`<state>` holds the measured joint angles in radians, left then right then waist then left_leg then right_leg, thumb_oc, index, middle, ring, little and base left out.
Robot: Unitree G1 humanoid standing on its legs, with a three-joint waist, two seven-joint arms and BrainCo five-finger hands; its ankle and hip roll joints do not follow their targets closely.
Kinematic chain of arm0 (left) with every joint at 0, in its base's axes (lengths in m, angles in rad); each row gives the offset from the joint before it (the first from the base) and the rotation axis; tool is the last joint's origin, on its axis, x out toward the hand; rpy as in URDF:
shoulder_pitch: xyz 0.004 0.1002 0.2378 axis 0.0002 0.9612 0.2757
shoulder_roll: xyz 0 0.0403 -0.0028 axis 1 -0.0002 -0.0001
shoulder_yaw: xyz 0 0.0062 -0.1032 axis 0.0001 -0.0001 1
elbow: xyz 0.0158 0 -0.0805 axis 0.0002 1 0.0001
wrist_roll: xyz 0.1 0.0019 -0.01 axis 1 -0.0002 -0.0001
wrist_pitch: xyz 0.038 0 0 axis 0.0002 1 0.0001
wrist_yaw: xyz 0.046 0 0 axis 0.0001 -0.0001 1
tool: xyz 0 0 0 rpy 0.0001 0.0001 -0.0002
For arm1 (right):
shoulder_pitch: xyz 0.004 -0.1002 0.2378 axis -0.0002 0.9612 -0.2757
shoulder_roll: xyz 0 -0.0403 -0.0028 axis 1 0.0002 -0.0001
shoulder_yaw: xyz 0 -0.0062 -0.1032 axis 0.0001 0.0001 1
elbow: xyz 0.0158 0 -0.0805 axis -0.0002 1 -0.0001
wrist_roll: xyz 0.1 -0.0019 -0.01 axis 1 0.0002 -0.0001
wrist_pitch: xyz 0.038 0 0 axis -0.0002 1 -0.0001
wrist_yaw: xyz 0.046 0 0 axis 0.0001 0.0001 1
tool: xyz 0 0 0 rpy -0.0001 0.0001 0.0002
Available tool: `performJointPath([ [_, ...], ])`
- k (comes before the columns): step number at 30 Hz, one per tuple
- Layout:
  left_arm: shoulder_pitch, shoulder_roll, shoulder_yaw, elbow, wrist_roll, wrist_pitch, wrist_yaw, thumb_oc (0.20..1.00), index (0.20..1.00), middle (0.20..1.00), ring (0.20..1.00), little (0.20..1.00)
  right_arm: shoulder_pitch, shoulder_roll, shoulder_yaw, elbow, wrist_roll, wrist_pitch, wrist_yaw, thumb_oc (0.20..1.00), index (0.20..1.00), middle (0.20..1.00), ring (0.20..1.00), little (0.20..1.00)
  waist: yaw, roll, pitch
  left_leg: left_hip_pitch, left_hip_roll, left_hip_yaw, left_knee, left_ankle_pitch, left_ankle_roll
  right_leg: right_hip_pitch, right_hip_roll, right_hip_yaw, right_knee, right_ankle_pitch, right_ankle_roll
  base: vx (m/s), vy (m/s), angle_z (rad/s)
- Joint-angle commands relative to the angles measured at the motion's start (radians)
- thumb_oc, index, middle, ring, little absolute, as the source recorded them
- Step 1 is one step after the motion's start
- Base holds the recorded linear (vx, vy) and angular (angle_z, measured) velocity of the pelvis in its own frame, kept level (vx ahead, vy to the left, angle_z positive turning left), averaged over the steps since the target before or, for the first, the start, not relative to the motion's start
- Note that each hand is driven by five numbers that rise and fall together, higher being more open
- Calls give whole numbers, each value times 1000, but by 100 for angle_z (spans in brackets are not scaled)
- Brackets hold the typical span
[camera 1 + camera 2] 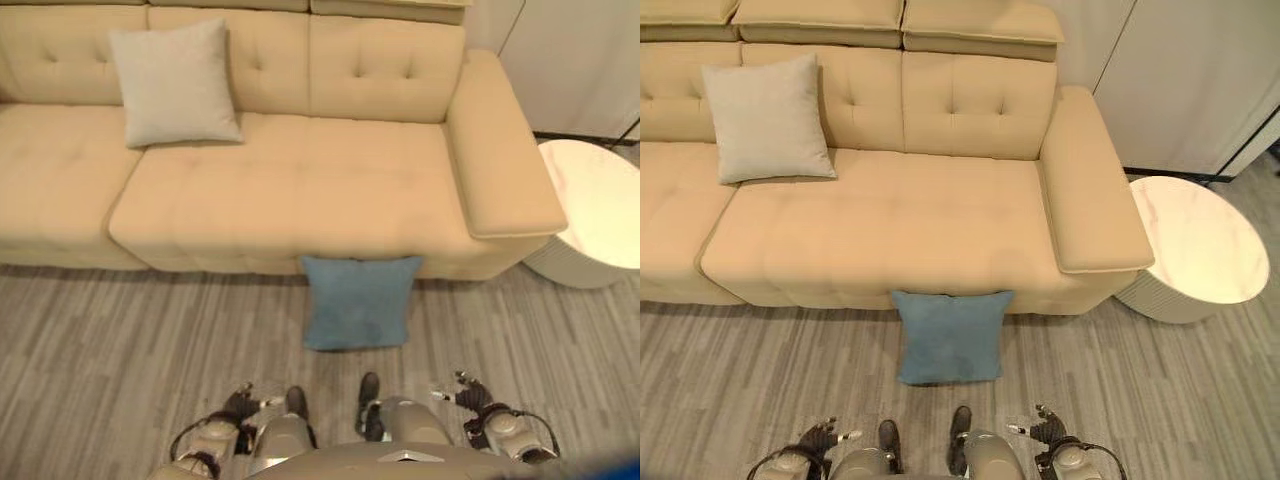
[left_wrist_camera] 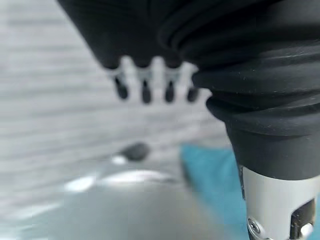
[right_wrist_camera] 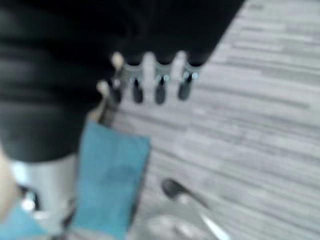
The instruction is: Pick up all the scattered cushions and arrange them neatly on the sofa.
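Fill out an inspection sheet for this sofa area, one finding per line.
Surface: grey plank floor; beige sofa.
Job's things: blue cushion on the floor, leaning against the sofa front; grey cushion upright against the backrest.
Clutter: nothing seen.
Hands: left hand and right hand low, apart from the blue cushion, fingers relaxed, empty.
Cables: nothing seen.
Surroundings: round white side table beside the sofa arm; pale wall panels behind.
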<state>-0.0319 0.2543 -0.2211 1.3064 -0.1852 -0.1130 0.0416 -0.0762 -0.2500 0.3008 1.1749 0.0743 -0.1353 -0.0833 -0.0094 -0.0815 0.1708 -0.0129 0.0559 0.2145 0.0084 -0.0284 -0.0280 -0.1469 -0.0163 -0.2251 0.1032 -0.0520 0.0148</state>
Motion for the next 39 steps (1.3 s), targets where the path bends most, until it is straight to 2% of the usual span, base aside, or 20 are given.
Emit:
performJointPath([
  [1, -11, 0, 21, 11, -9, -20, -3, 1000, 1000, 1000, 1000, 1000, 6, -22, 30, -47, -10, -20, 2, 1000, 1000, 1000, 1000, 1000, 4, 3, -34, -38, -35, 20, 59, -2, 16, 122, -111, 22, 94, 32, 121, 127, 187, -51],
  [3, -16, 5, 21, 5, -9, -20, -2, 1000, 1000, 1000, 1000, 1000, -2, -20, 35, -55, -13, -18, 4, 1000, 1000, 1000, 1000, 1000, 6, 4, -29, -30, -42, 24, 61, -11, 27, 93, -126, 32, 150, 51, 134, 95, 142, -48],
  [4, -28, 14, 20, 0, -11, -20, 0, 1000, 1000, 1000, 1000, 1000, -13, -21, 40, -60, -16, -17, 3, 1000, 1000, 1000, 1000, 1000, 1, 4, -16, -13, -50, 21, 58, -17, 40, 59, -139, 52, 227, 96, 148, 89, 126, -40],
  [6, -40, 22, 13, -3, -8, -22, 1, 1000, 1000, 1000, 1000, 1000, -17, -19, 42, -70, -15, -18, 2, 1000, 1000, 1000, 1000, 1000, -8, 11, -9, 2, -53, 8, 53, -25, 45, 26, -132, 100, 275, 96, 145, 124, 115, -21],
  [10, -50, 26, 9, -11, -9, -31, 4, 1000, 1000, 1000, 1000, 1000, -20, -31, 49, -91, -18, -17, 8, 1000, 1000, 1000, 1000, 1000, -21, 18, -12, 35, -65, -22, 29, -40, 37, -2, -142, 139, 162, 93, 134, 171, -1, 0],
  [11, -54, 25, 11, -13, -12, -36, 7, 1000, 1000, 1000, 1000, 1000, -21, -32, 49, -95, -19, -18, 7, 1000, 1000, 1000, 1000, 1000, -28, 14, -7, 50, -72, -39, 26, -49, 29, -20, -149, 162, 80, 120, 142, 160, -63, 1],
  [14, -52, 31, 17, -16, -18, -41, 12, 1000, 1000, 1000, 1000, 1000, -10, -36, 47, -113, -18, -18, 8, 1000, 1000, 1000, 1000, 1000, -38, 11, 1, 62, -70, -64, 39, -62, 22, -28, -144, 193, 66, 128, 152, 142, -80, 16],
  [19, -53, 35, 25, -44, -50, -55, 18, 1000, 1000, 1000, 1000, 1000, -8, -47, 57, -125, -30, -24, 0, 1000, 1000, 1000, 1000, 1000, -24, 5, 13, 52, -69, -89, 46, -61, 6, -13, -137, 166, 34, 126, 143, 77, -109, 42],
  [29, -155, 67, 11, -170, -137, -105, 92, 1000, 1000, 1000, 1000, 1000, -59, -93, 83, -238, -11, -50, -38, 1000, 1000, 1000, 1000, 1000, -11, 20, 90, -98, -41, -126, 54, 2, -24, -87, -133, 114, 15, 127, 123, -94, -82, 21],
  [34, -225, 72, 2, -217, -202, -129, 133, 1000, 1000, 1000, 1000, 1000, -114, -101, 94, -245, 9, -55, -60, 1000, 1000, 1000, 1000, 1000, -13, 26, 137, -194, -40, -138, 86, 15, -29, -183, -141, 107, 60, 130, 116, -126, -26, 9],
  [39, -327, 88, -7, -272, -285, -159, 172, 1000, 1000, 1000, 1000, 1000, -214, -125, 100, -283, 43, -55, -109, 1000, 1000, 1000, 1000, 1000, -25, 26, 183, -349, -35, -137, 172, 23, -35, -321, -155, 102, 124, 134, 107, -135, -41, 18],
])
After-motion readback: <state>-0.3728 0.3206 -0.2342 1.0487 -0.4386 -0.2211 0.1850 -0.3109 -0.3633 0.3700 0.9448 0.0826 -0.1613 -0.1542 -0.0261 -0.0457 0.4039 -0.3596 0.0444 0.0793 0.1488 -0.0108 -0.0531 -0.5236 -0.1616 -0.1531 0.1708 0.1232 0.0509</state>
